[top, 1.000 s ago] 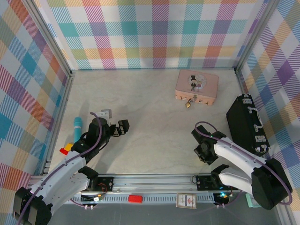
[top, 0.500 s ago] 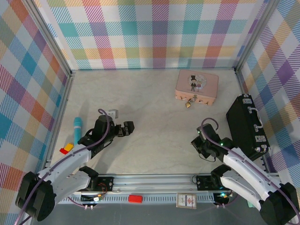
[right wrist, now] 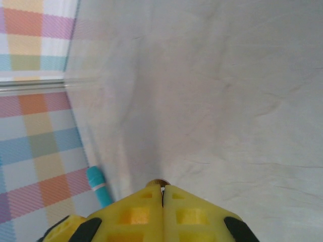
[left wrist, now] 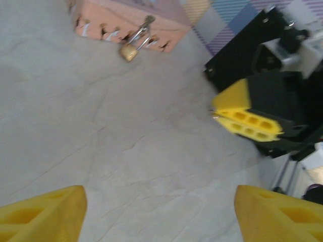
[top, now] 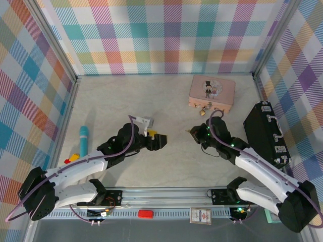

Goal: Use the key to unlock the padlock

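Top external view shows a pale, stone-patterned desk [top: 151,101] with a flat pink tin [top: 212,94] near its far edge, toward the right corner. The tiny brass-gold padlock [top: 202,112] with its thin silver loop hangs on the front of that tin, on the side facing the arms. The left wrist view sees the padlock [left wrist: 129,52] too, tilted against the pink tin [left wrist: 126,20].

The left gripper [top: 159,140] is over the middle of the desk. Its yellow jaws are spread wide – nothing is between them [left wrist: 160,214].

The right gripper [top: 196,134] faces it from the right, a little apart, near the padlock. Its yellow pads [right wrist: 136,214] are pressed tight together, and a tiny bit of metal pokes out at the tips – this looks like the small key [right wrist: 158,182].

A black case [top: 265,133] lies along the right edge of the desk. A teal tube [top: 82,136] lies by the left edge.
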Robot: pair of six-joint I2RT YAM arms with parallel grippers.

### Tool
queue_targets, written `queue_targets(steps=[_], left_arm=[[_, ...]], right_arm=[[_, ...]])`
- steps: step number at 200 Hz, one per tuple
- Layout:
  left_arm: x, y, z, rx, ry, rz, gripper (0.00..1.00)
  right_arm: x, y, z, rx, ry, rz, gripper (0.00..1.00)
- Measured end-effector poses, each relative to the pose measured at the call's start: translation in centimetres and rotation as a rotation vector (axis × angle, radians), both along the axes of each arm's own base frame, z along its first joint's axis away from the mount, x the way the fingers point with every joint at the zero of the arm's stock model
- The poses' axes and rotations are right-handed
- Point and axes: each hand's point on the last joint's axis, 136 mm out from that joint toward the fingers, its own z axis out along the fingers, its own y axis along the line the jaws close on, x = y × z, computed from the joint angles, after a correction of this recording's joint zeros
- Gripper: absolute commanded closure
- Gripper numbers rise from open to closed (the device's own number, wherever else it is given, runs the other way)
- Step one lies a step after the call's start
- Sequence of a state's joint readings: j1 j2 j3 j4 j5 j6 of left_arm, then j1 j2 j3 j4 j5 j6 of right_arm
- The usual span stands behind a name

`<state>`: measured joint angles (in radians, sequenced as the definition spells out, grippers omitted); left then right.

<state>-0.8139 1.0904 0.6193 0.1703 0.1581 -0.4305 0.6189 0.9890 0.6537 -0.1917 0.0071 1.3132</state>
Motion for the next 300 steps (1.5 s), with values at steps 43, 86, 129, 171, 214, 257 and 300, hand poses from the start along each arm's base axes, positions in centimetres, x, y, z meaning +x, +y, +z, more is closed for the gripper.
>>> queue_targets(steps=[43, 86, 129, 171, 214, 257, 300], left_arm=[[0.0, -1.5, 1.6, -0.067, -0.007, -0.009, 0.39], [0.8, -2.3, 0.9, -0.075, 0.030, 0.011, 0.48], [1.6, -2.9, 0.3, -0.071, 0.064, 0.030, 0.54], [1.8, -3.2, 0.5, -0.082, 0.075, 0.034, 0.55], [1.9, -3.6, 0.7, -0.088, 0.078, 0.024, 0.54], [1.7, -4.2, 0.4, -0.091, 0.086, 0.002, 0.56], [1.5, -4.6, 0.3, -0.090, 0.091, -0.014, 0.62]], right_arm=[[0.7, 2.5, 0.3, 0.060, -0.018, 0.041, 1.00], [0.8, 4.4, 2.1, 0.139, -0.070, 0.085, 1.00], [0.6, 4.9, 2.3, 0.153, -0.078, 0.106, 1.00], [0.5, 4.8, 2.4, 0.155, -0.085, 0.110, 1.00], [0.3, 4.8, 2.0, 0.149, -0.078, 0.112, 1.00], [0.0, 5.1, 2.0, 0.150, -0.077, 0.124, 1.00], [-0.3, 5.5, 1.5, 0.142, -0.065, 0.137, 1.00]])
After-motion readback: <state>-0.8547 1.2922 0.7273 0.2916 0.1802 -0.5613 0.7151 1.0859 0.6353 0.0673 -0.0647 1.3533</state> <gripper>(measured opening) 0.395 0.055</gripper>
